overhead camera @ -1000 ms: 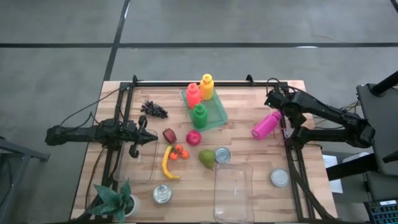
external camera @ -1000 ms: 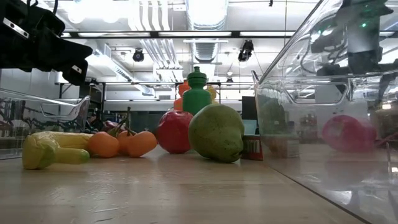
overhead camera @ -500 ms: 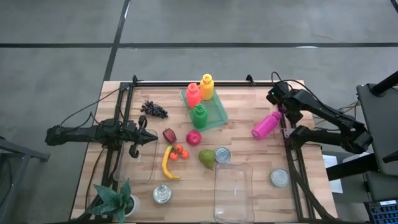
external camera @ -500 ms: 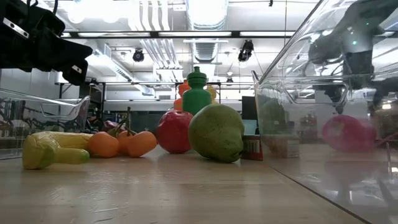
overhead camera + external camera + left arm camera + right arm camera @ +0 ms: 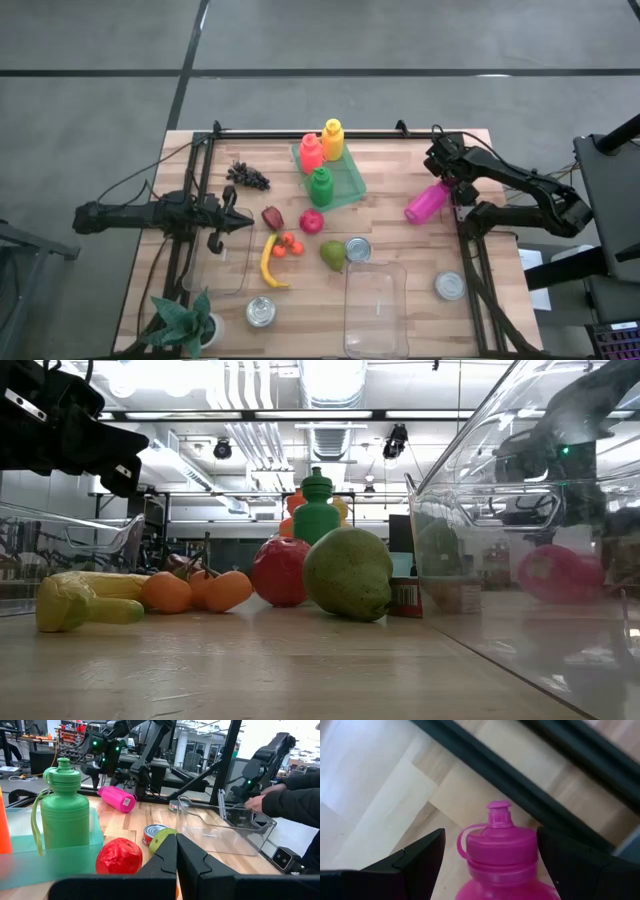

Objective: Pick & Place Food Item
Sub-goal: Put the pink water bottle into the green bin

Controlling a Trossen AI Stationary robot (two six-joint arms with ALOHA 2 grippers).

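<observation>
Hovering over the cap end of the magenta plastic bottle [image 5: 428,201], the right end effector [image 5: 447,172] has its fingers spread wide, one on each side of the cap without touching it. That bottle lies on its side near the right edge of the wooden desk [image 5: 400,240]. Above the clear container at the desk's left side, the left end effector [image 5: 243,222] sits pinched together on nothing.

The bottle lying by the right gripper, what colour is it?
Pink; the bottle shows best in the right wrist view.
</observation>
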